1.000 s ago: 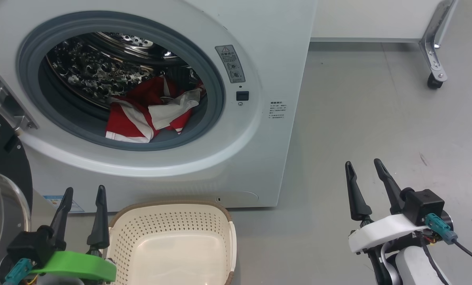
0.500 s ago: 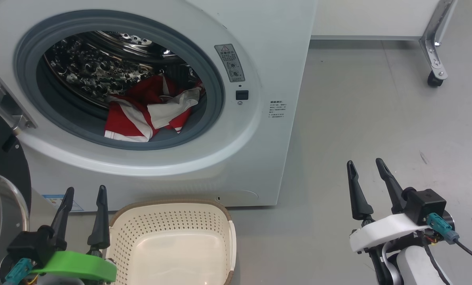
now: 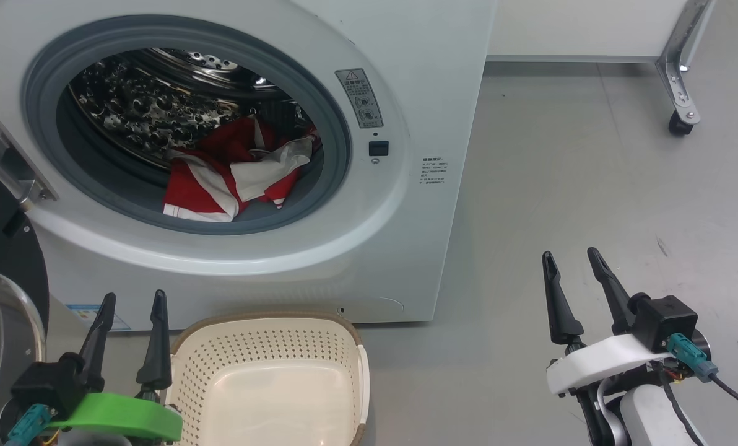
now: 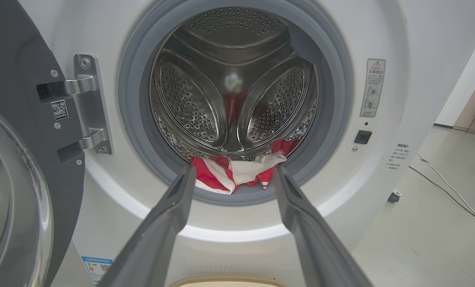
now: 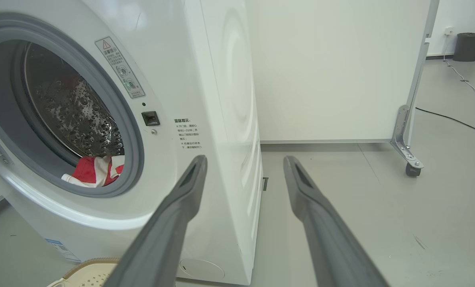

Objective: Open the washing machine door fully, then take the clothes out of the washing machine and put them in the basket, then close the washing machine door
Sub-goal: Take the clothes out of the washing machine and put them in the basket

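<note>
The white washing machine [image 3: 431,74] stands with its door [image 3: 0,297] swung wide to the left, black rim and glass bowl showing at the left edge. Red clothes with white stripes [image 3: 233,170] lie low at the front of the steel drum, also visible as clothes [image 4: 237,173] and clothes [image 5: 96,171]. The cream basket [image 3: 270,328] sits on the floor right below the opening, holding nothing. My left gripper [image 3: 132,300] is open beside the basket's left rim, fingers [image 4: 173,211] pointing at the drum. My right gripper [image 3: 572,259] is open over bare floor to the machine's right.
A white partition on a metal leg with a caster [image 3: 681,124] stands at the back right. Grey floor [image 3: 592,186] stretches right of the machine. A cable [image 5: 452,119] runs along the floor far right, and a dark bin [image 5: 466,46] sits in the distance.
The head view has shifted very slightly between the oldest frame and now. Both grippers, the clothes and the basket stay where they were.
</note>
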Robot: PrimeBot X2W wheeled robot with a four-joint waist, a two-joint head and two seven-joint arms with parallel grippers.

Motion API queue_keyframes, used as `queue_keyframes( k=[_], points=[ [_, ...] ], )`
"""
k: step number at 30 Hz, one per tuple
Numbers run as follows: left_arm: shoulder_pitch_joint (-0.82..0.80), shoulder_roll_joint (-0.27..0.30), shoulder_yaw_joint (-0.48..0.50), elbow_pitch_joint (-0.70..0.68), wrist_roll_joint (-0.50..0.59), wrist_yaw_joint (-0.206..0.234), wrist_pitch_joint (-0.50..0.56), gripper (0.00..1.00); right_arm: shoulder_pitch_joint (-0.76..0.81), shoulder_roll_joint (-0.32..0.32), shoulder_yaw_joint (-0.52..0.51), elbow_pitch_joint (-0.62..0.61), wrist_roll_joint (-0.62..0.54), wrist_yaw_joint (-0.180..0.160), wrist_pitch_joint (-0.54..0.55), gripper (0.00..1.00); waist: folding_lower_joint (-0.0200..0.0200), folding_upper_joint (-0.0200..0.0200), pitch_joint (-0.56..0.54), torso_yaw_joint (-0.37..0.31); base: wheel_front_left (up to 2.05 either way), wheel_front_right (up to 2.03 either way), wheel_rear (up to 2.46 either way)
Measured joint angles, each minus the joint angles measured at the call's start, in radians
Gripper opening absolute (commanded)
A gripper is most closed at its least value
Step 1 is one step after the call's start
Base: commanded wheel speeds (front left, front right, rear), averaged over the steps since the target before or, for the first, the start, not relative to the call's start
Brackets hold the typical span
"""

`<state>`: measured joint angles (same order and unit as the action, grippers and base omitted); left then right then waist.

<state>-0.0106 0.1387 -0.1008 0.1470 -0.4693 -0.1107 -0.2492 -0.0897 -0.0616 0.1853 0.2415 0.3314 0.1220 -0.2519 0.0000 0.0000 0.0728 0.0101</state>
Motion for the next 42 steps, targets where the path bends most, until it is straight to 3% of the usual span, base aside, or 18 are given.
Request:
queue_keyframes(
  k=[25,42],
  points=[
    [0.000,-0.001,0.005,-0.004,0.000,0.000,0.000,1.00,0.000,0.001,0.001,-0.005,0.000,0.000,0.000,1.00,0.0000,0.0000,0.014,-0.003,0.00,0.00,0.00],
    [-0.014,0.013,0.029,-0.054,0.007,0.010,0.003,1.00,-0.014,0.002,0.018,-0.040,-0.017,0.000,0.000,1.00,0.0000,0.0000,0.134,-0.033,0.00,0.00,0.00]
  ],
)
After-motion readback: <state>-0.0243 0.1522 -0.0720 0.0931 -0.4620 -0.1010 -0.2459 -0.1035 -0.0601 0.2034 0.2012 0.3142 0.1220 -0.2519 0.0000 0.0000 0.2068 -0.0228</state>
